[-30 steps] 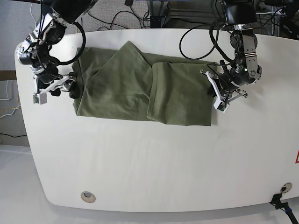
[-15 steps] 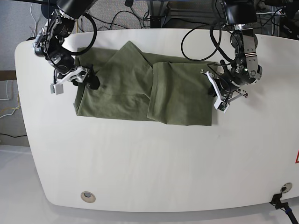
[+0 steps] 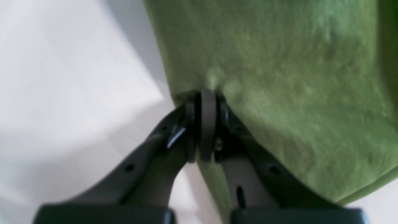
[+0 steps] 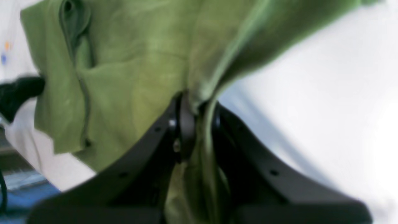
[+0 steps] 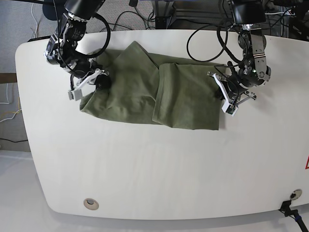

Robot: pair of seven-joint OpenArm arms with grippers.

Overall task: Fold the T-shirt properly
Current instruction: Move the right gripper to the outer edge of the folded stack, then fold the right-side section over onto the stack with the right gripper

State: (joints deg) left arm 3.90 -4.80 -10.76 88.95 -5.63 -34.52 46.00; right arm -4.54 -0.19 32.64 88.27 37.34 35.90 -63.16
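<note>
Shirt [image 5: 145, 92] lies partly folded across the far half of the bench [image 5: 154, 169], toward its far edge. Right gripper [image 4: 186, 124] is clamped on a bunched fold at the shirt's end nearer the far-left corner, cloth lifted, likely to carry it over. Left gripper [image 3: 203, 124] pinches the opposite edge, probably anchoring it. Cables [image 5: 203, 38] trail over the far edge, clear of the cloth.
</note>
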